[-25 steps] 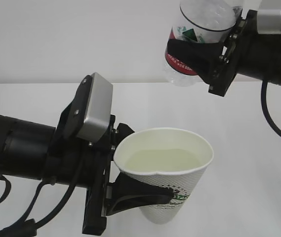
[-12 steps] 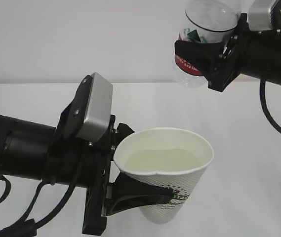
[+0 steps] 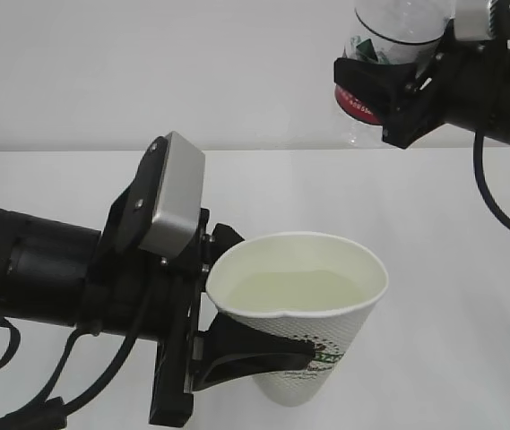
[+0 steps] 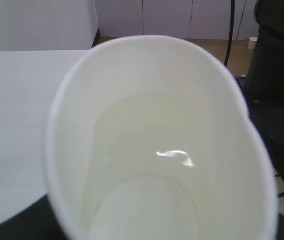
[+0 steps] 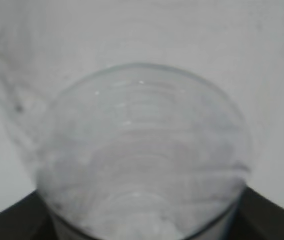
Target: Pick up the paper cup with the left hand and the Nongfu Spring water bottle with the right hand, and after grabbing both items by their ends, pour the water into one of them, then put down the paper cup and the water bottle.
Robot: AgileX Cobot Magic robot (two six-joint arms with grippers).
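Note:
The white paper cup (image 3: 326,336) hangs upright above the table, with my left gripper (image 3: 256,303) shut on its lower wall. One black finger (image 3: 255,356) crosses the front by the green logo. Pale water (image 3: 295,291) lies in the cup; the left wrist view looks straight into the cup (image 4: 67,110) onto the water (image 4: 151,145). High at the upper right, my right gripper (image 3: 396,85) is shut on the Nongfu Spring water bottle (image 3: 389,31) around its red label, neck end pointing up. The clear bottle (image 5: 142,150) fills the right wrist view, blurred.
The white table (image 3: 452,269) runs under both arms, with a plain white wall behind. In the left wrist view a dark stand with cables (image 4: 276,75) sits off the table's right side, over brown floor.
My right gripper has carried the bottle to the right, away from the cup. The left gripper and cup have stayed still.

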